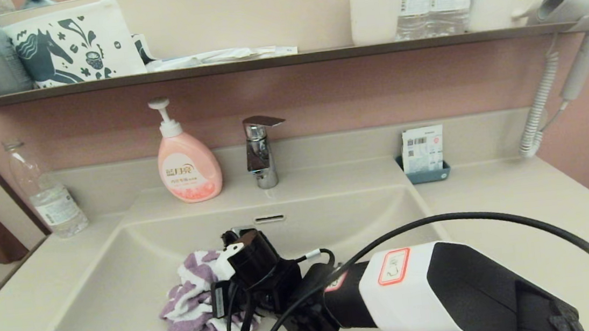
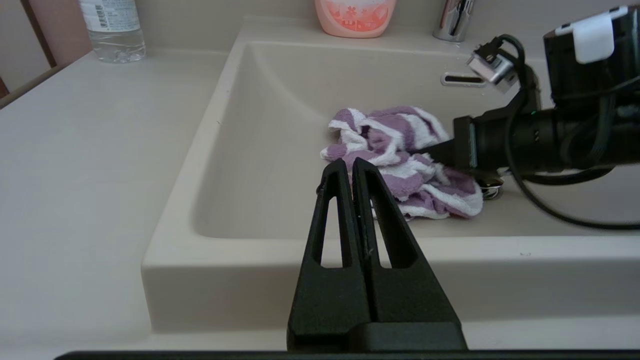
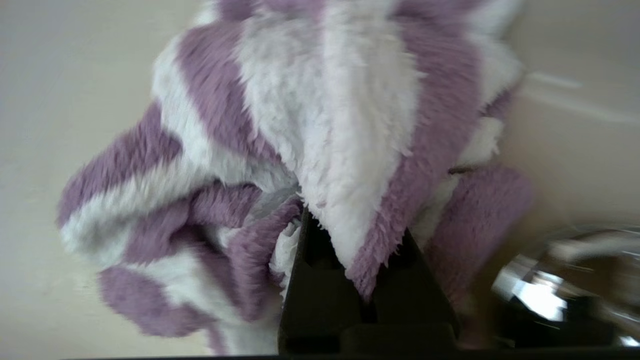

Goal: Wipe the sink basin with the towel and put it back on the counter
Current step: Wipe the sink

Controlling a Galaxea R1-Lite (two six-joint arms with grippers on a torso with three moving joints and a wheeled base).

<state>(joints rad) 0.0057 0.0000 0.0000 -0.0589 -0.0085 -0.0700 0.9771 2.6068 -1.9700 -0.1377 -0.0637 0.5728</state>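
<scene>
The purple and white striped towel (image 1: 191, 300) lies bunched on the floor of the cream sink basin (image 1: 96, 293), left of middle. My right gripper (image 3: 357, 250) reaches down into the basin and is shut on a fold of the towel (image 3: 350, 125); its fingertips are buried in the cloth. The chrome drain plug (image 3: 540, 295) sits just beside the towel (image 2: 400, 150). My left gripper (image 2: 352, 165) is shut and empty, held outside the basin's front rim (image 2: 300, 250). It does not show in the head view. The counter (image 1: 520, 208) runs flat on both sides of the basin.
A pink soap pump bottle (image 1: 188, 167) and the chrome faucet (image 1: 261, 152) stand behind the basin, above the overflow slot (image 1: 269, 218). A water bottle (image 1: 49, 197) stands at the back left, a blue card holder (image 1: 423, 156) back right. A hair dryer (image 1: 576, 3) hangs by the dark shelf (image 1: 263, 61).
</scene>
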